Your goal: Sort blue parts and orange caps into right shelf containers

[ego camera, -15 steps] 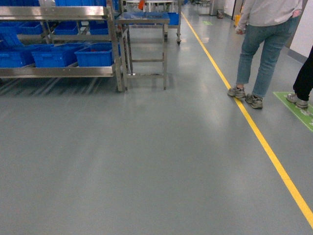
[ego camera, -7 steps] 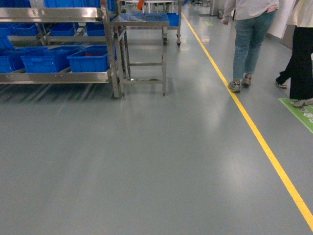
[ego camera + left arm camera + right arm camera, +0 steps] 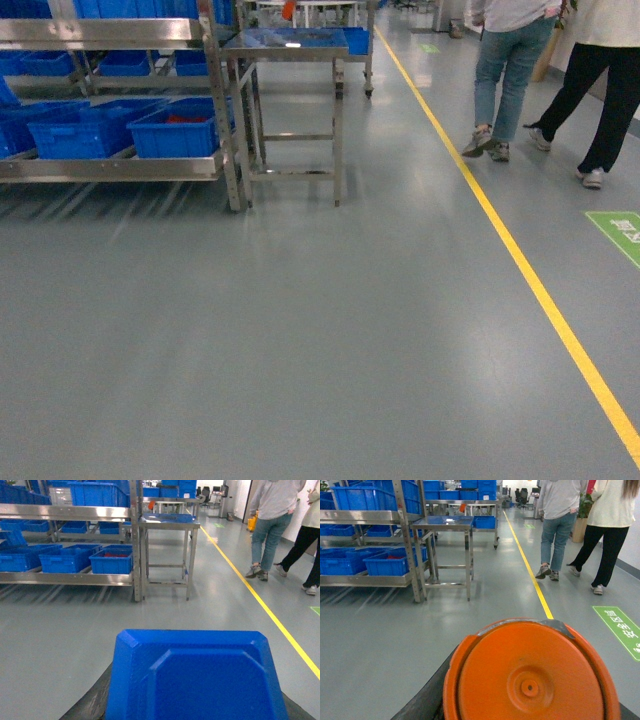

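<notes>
A blue part fills the L wrist view, an orange cap the R one. Grippers' jaws hidden: can't tell. Blue crates sit on a far shelf.

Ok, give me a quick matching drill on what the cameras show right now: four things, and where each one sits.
Things:
1. blue part
2. orange cap
3. yellow floor line
4. steel table

Places:
A. runs along the floor, right side of the head view
B. close up in the right wrist view
C. just right of the shelf rack
D. close up in the left wrist view

Pairs: 1-D, 2-B, 3-A, 4-C
</notes>
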Controlling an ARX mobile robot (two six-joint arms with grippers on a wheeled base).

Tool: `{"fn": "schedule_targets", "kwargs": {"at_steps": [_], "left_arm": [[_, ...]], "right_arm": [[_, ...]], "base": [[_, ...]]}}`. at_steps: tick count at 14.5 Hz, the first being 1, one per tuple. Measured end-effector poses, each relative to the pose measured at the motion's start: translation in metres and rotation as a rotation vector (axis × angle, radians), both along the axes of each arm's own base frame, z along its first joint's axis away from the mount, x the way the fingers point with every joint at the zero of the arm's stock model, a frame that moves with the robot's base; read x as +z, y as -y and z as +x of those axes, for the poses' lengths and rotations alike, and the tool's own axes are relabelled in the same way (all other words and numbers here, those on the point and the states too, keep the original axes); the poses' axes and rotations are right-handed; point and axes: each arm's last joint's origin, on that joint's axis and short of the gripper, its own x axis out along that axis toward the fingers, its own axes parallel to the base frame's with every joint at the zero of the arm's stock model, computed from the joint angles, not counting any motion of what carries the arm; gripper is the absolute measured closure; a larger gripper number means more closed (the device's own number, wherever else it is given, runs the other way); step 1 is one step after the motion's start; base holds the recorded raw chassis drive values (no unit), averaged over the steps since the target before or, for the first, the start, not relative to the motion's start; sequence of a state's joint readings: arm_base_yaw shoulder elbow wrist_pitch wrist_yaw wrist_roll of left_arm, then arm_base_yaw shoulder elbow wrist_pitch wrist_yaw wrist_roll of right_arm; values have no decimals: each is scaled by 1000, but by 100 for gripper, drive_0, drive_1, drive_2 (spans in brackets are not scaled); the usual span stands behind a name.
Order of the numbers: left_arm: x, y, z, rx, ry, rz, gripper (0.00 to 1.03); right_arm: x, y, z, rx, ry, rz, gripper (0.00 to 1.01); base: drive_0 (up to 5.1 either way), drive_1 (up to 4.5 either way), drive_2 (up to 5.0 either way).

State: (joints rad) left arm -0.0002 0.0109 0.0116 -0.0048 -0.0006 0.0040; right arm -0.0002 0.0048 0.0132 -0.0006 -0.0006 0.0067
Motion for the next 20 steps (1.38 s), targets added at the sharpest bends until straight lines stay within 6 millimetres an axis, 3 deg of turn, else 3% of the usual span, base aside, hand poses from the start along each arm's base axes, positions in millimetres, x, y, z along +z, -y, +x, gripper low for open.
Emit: {"fn": "schedule_targets", "kwargs": {"at_steps": [20], "left_arm": [[0,0,0,0,2,0,62]], "right_arm": [[0,0,0,0,-1,0,58]], "base": [[4,435,-426]]}}
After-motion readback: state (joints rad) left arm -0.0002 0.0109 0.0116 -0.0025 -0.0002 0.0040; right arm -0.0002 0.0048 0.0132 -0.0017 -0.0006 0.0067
